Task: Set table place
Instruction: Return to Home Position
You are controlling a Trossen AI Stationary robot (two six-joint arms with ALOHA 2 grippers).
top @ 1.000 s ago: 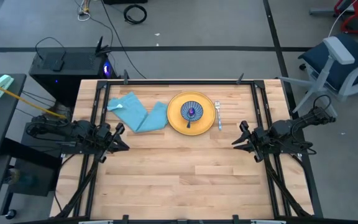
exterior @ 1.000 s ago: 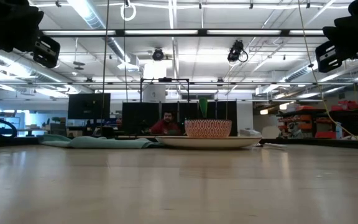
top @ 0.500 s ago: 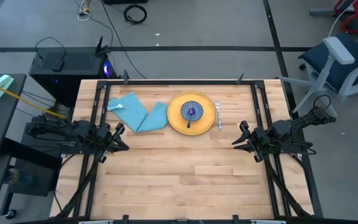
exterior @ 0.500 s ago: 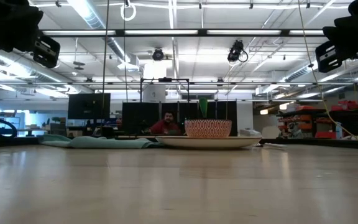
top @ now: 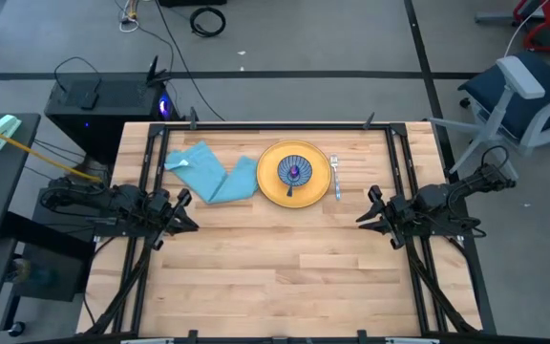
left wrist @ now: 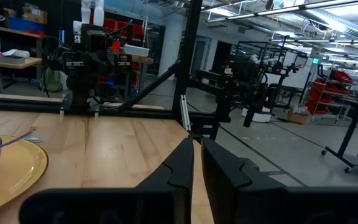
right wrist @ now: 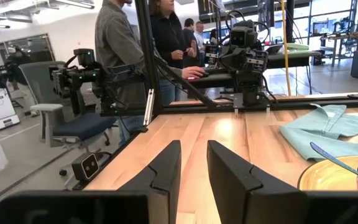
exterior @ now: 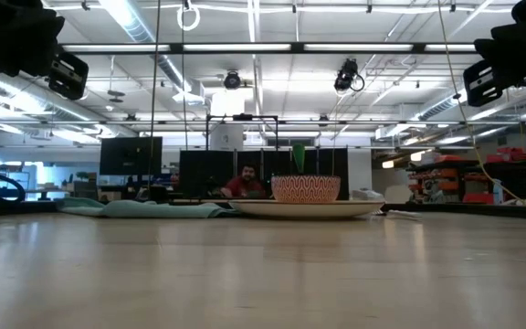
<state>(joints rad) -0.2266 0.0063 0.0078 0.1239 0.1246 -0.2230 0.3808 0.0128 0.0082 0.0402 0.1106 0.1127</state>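
Left fingers: The left gripper (top: 181, 210) hung over the left side of the tabletop (top: 275, 277), up off the wood. Its fingers (left wrist: 179, 168) were pressed nearly together and held nothing.
Right fingers: The right gripper (top: 366, 210) hung over the right side, facing the left one. Its fingers (right wrist: 166, 168) were a little apart and held nothing.
Plate: The yellow plate (top: 267, 183) lay flat between the two sets of fingers, a bit past them toward the far edge. It touched neither.
Bowl: The blue bowl (top: 285, 166) sat in the middle of the plate, well apart from both sets of fingers.
Spoon: The spoon (top: 294, 174) was in the bowl. Its head was inside and its handle leaned out over the rim.
Fork: The fork (top: 335, 178) lay flat just beside the plate, on the side nearer the right fingers.
Napkin: The blue napkin (top: 208, 174) lay rumpled on the plate's other side, near the left fingers, its edge meeting the plate.
People: Some people (right wrist: 120, 43) stood past the tabletop, beyond the left fingers.
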